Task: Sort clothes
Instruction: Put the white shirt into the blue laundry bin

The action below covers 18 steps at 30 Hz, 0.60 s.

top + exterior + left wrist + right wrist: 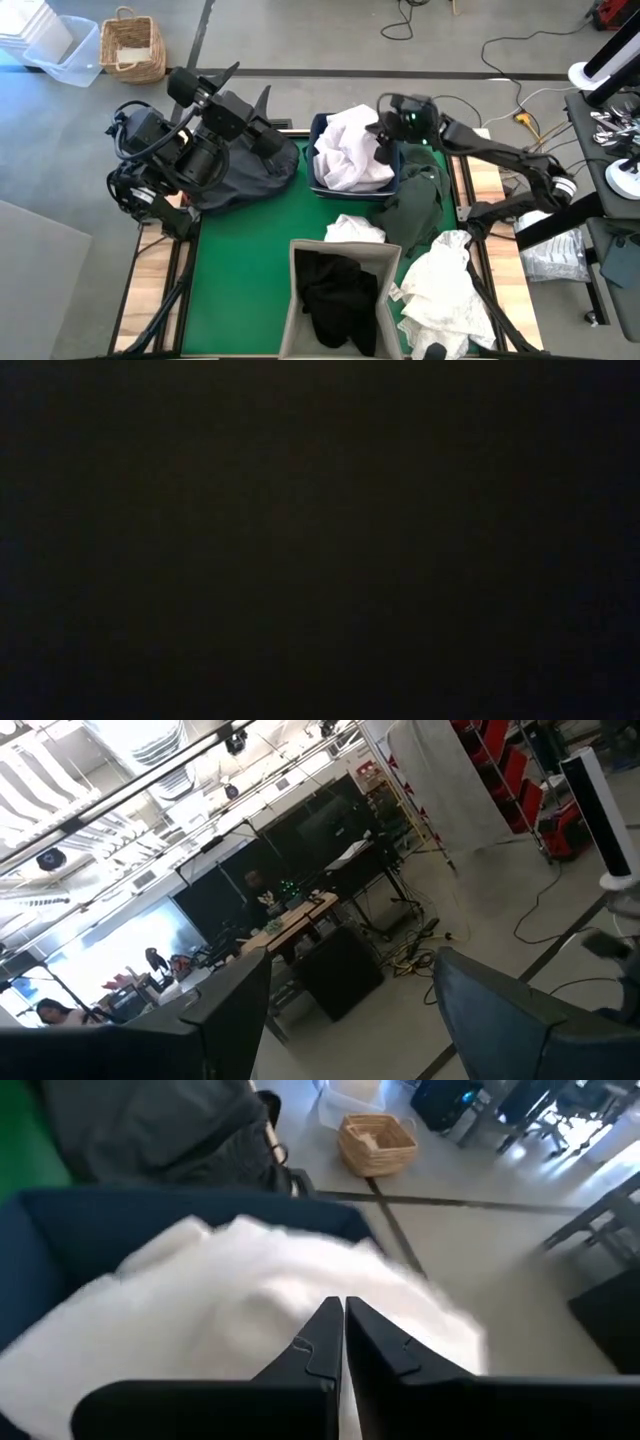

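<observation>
A navy bin at the far middle of the green mat holds white clothes. My right gripper is shut, slanting down over the pile's right part, with nothing showing between its fingers. A dark green garment lies right of the bin. Two white garments lie on the mat nearer the front. The beige bin holds black clothes. My left gripper is open, raised and level over a charcoal garment. The low view is dark. My right gripper's shut fingertips stand right at the white cloth in the navy bin, coming slanting down from the table's right. I cannot tell whether they touch it.
A wicker basket and a clear plastic tub stand on the floor beyond the table's far left. Cables run across the floor at the far right. Bare green mat lies left of the beige bin.
</observation>
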Tool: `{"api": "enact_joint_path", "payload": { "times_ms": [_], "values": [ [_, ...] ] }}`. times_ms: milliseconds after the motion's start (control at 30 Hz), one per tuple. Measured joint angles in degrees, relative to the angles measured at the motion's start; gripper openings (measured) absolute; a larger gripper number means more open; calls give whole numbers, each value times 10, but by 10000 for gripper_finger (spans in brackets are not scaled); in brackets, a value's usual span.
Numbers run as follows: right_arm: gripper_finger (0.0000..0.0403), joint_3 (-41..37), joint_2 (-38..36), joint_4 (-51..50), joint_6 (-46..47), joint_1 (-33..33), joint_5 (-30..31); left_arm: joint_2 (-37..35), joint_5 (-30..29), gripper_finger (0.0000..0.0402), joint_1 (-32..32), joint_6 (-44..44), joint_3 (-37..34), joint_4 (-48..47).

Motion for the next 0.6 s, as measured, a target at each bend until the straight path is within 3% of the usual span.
{"api": "enact_joint_path", "payload": {
  "times_ms": [133, 300, 433, 600],
  "values": [
    [9, -79, -1, 74, 17, 0, -3, 0, 1, 256, 1, -9, 0, -3],
    [9, -103, 46, 111, 21, 0, -50, 0, 1, 256, 1, -12, 0, -3],
    [9, -65, 99, 95, 25, 0, -91, 0, 1, 256, 1, -13, 0, -3],
    [9, 7, 147, -11, 3, 0, -116, 0, 1, 256, 1, -29, 0, -24]
  ]
}}
